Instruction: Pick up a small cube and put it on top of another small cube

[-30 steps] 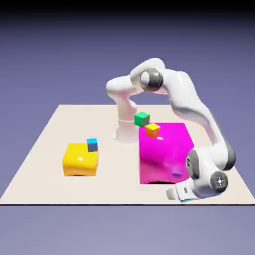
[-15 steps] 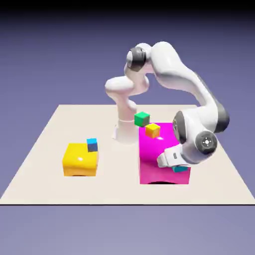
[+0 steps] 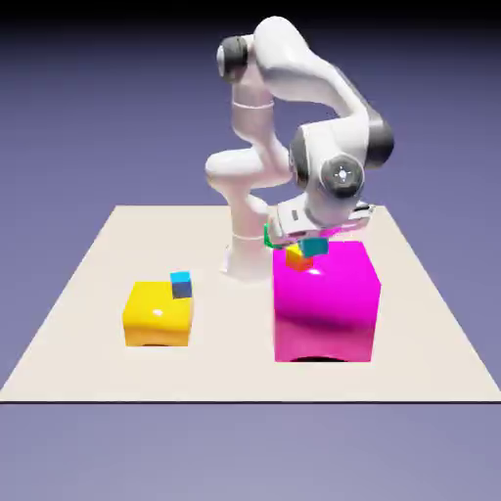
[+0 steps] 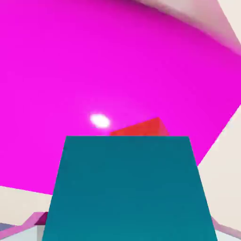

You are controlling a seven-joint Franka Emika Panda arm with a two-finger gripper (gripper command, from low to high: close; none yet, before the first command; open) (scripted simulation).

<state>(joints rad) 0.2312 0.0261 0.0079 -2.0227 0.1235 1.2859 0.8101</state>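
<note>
Pincer (image 3: 313, 241) is gripping the teal cube (image 4: 129, 188), tips closed on its sides, and is carrying it up by the orange cube (image 3: 299, 257), the one with the yellow top. Half a second ago the teal cube was hanging lower, in front of the magenta block (image 3: 324, 303); now it is showing up near the block's top edge, overlapping the orange cube in the exterior view. Orange cube isn't visibly shifting; its red side is peeking out past the teal one in the hand view. Means transport is nearly finishing, placing is coming next, I'd judge. Can't tell if the cubes are touching. Next move is probably needing a small centring, then lowering and letting go. Risk: teal cube is clipping the orange one sideways and knocking it off. Green cube (image 3: 268, 236) is sitting partly hidden behind the pincer.
</note>
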